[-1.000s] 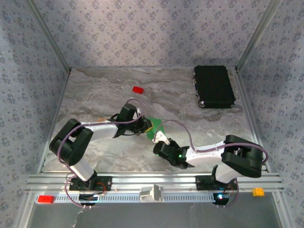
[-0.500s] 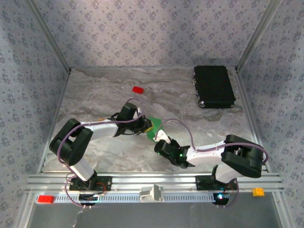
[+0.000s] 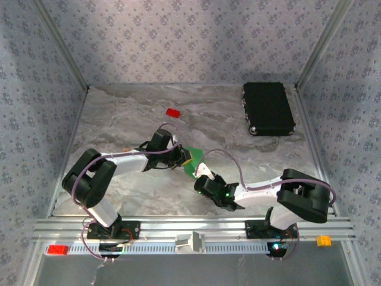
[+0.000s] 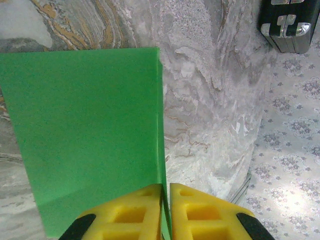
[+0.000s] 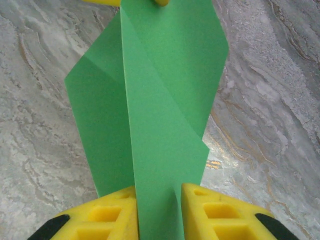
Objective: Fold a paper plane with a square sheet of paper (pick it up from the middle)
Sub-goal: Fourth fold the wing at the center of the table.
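Paper sheet (image 4: 85,140) between left hand (image 4: 165,192), right hand (image 5: 157,195)

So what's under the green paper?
The marble table shows all around the green paper. The patch straight beneath the sheet is covered, so anything lying there can't be seen.

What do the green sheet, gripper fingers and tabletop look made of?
Green sheet: thin matte paper; it holds sharp creases. Gripper fingers: yellow moulded plastic or rubber, with recessed pockets; can't tell which. Tabletop: grey-veined marble look, slight sheen; real stone or a print, unclear.
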Available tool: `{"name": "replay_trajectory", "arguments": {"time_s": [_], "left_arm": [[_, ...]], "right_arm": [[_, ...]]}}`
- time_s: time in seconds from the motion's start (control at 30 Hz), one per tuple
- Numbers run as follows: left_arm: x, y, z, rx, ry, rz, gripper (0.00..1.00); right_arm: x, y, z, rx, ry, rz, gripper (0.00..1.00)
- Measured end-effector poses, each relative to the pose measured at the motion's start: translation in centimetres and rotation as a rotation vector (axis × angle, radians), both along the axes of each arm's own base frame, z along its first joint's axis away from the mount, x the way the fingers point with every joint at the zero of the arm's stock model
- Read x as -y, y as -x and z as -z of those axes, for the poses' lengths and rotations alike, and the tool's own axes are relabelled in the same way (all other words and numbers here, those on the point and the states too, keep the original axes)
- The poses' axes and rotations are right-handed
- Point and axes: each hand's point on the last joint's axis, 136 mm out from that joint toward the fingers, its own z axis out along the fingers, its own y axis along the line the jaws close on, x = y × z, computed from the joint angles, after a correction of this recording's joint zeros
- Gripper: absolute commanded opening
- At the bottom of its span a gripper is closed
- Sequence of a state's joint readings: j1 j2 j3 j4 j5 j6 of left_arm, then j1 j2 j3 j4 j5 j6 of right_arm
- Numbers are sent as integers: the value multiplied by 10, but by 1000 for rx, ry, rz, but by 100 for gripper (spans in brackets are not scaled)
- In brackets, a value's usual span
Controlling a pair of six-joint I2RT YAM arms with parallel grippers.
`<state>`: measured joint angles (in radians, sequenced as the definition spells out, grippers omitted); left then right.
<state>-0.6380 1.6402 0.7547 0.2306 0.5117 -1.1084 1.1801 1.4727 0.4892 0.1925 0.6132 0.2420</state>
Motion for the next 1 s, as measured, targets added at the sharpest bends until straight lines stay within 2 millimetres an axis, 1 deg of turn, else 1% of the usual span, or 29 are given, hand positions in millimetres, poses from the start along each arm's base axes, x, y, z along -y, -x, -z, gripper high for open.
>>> {"name": "replay_trajectory", "arguments": {"time_s": [0.17,0.4,0.63,0.73,0.77,0.87,1.0], "left_arm": [[0,0,0,0,0,0,12],[0,0,0,0,0,0,12],[0,0,0,0,0,0,13],[0,0,0,0,0,0,15],[0,0,0,0,0,0,17],[-1,0,1,-1,-3,1,27],[-4,2,3,-5,-23,1,49]], "right_arm": [[-1,0,-1,3,-7,0,24],[-4,-1,-3,5,-21,-3,18],[-4,0,-2,2,-23,-5,13],[-4,0,-2,2,-23,-5,11],[-4,0,-2,0,-24,-7,11],[-5,0,-1,-7,-27,-10,9],[-7,1,1,-32,-43,-19,9]]}}
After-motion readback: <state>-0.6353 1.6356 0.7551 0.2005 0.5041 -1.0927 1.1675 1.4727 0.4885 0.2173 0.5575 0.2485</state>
